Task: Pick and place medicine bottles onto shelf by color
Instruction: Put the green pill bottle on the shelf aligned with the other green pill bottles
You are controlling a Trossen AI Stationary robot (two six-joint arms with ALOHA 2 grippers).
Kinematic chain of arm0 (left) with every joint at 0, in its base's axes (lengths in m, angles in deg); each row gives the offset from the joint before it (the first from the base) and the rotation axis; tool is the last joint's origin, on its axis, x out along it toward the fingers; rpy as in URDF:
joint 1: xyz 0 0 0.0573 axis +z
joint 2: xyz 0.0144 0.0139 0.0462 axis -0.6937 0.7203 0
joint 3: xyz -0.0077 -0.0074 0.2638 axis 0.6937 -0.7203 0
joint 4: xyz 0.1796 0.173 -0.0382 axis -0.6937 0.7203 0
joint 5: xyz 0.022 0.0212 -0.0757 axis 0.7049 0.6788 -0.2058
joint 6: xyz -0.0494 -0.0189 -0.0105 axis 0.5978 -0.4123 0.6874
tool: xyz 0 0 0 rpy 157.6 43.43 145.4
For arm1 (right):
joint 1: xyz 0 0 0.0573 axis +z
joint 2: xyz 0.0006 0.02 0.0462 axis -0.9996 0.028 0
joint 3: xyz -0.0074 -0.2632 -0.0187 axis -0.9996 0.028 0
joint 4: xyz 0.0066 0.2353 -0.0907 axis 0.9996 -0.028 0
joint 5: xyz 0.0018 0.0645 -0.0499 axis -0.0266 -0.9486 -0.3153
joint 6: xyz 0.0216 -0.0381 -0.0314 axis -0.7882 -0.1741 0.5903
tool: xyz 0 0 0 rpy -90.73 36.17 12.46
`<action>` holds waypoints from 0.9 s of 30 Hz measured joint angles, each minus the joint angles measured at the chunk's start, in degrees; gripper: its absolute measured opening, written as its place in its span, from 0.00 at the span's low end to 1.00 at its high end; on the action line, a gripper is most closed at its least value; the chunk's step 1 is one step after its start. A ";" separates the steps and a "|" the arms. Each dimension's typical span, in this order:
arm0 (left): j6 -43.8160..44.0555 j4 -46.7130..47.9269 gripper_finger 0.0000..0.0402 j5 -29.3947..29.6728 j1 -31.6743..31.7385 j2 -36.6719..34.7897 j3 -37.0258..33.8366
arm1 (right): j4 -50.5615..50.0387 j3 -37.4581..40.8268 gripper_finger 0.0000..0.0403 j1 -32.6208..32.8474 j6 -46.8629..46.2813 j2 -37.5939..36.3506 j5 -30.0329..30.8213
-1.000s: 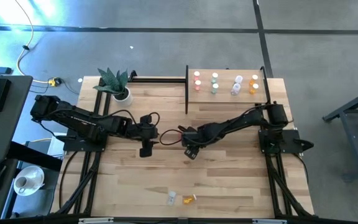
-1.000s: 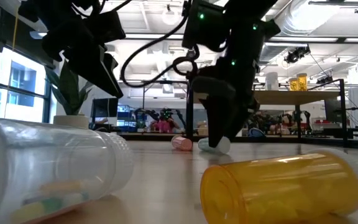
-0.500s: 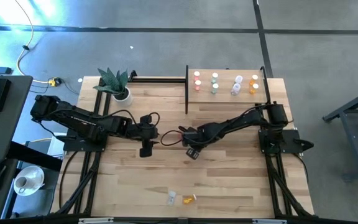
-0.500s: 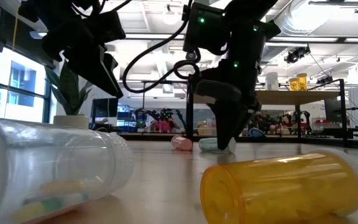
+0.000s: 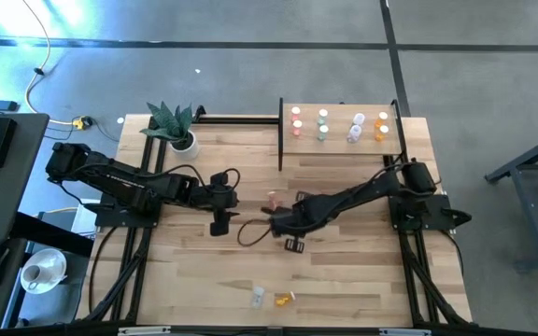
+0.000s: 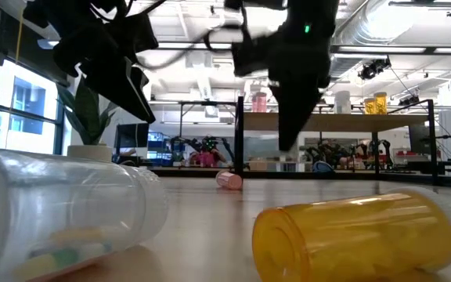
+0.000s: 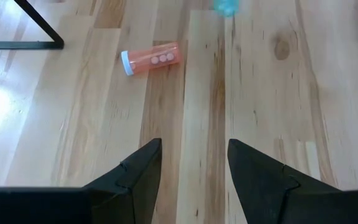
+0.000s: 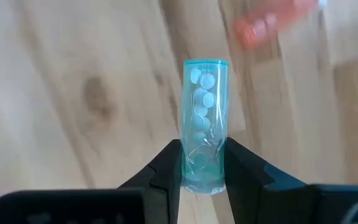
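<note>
My right gripper point(image 8: 202, 149) is shut on a green medicine bottle point(image 8: 204, 112) above the middle of the table point(image 5: 292, 239). My left gripper point(image 7: 194, 162) hangs open and empty left of it point(image 5: 220, 226). A red bottle point(image 5: 275, 201) lies on its side on the table between the arms and shows ahead of the left fingers point(image 7: 151, 58). A clear bottle point(image 5: 258, 297) and an orange bottle point(image 5: 285, 298) lie on their sides near the front edge. The shelf point(image 5: 339, 147) at the far right carries red, green, clear and orange bottles standing in columns. My right gripper pinches the green bottle between its two fingers, on opposite sides of the body near the end closest to the wrist point(image 8: 202, 171). The bottle lies along the fingers and sticks out past their tips. It is clear of the tabletop.
A potted plant point(image 5: 176, 126) stands at the far left corner. The shelf's black frame point(image 5: 280, 135) rises at its left side. The near clear bottle point(image 6: 61, 211) and orange bottle point(image 6: 358, 235) fill the low view's foreground.
My right gripper has shut on the green bottle, which lay on the table beside the red one. It has risen and drawn toward the near edge, taking the bottle clear of the table. The red bottle has stayed put.
</note>
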 joint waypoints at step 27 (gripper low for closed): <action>10.36 -20.98 0.63 -16.86 3.52 0.71 0.05 | -1.34 -8.61 0.22 7.47 49.41 0.00 26.35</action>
